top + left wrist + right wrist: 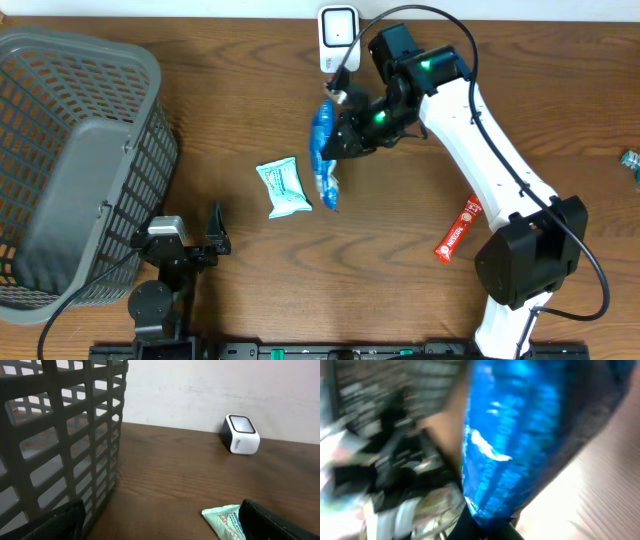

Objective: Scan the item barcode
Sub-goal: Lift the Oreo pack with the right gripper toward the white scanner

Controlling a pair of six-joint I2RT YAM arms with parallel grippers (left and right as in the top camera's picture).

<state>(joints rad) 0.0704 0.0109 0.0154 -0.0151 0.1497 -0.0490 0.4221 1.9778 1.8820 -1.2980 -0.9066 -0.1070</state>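
While the right gripper point(340, 138) clamps the glossy blue plastic packet point(322, 150) just before the white boxy scanner point(338, 35), presenting seems underway, next needing its barcode turned scannerward; the left gripper point(178, 228) rests agape

I count one grey plastic lattice basket point(160, 150) at far left and one white boxy barcode scanner point(338, 30) at top centre. There are three packets: one shiny blue foil packet point(322, 150), one pale green flat pouch point(283, 187) and one red stick sachet point(458, 230) at lower right.
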